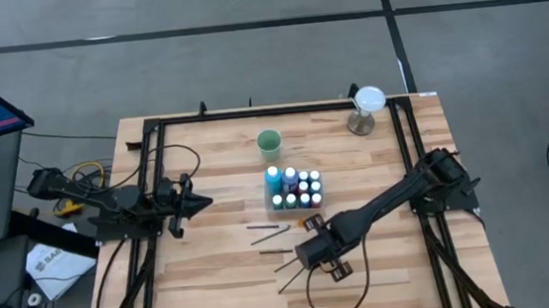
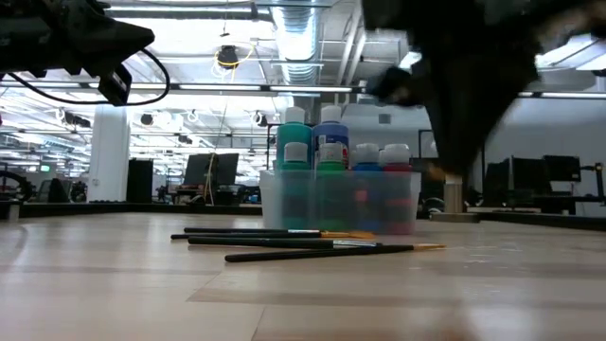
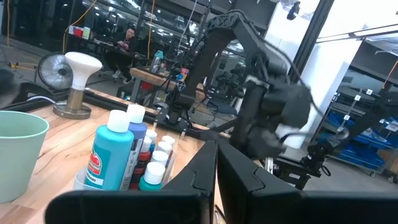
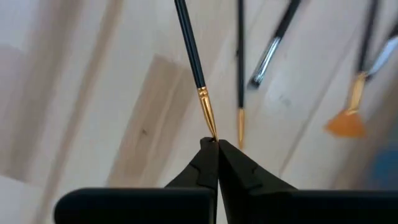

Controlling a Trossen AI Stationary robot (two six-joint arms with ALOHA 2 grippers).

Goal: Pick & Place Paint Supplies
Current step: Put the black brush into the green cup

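Observation:
Small white-capped paint bottles (image 1: 293, 186) stand in a clear tray (image 2: 284, 204) at mid-table; they also show in the left wrist view (image 3: 124, 155). Several thin paintbrushes (image 1: 269, 228) lie flat on the wood in front of the tray (image 2: 284, 244). My right gripper (image 1: 308, 254) is near them, shut on the tip of a black-handled brush (image 4: 189, 50). My left gripper (image 1: 202, 202) is shut and empty above the table's left side, pointing toward the tray (image 3: 216, 155). My right gripper pinches the brush's bristle tip (image 4: 212, 132), just past the gold ferrule, between its two fingertips. The black handle runs straight away from the fingers. Whether the handle's far end rests on the table, I cannot tell.
A pale green cup (image 1: 269, 141) stands behind the tray. A white-topped stand (image 1: 365, 109) is at the far right corner. Black frame rails (image 1: 153, 185) run along both sides. A cable loop (image 1: 336, 288) hangs from my right arm near the front edge. More brushes (image 4: 273, 37) lie beyond the held one.

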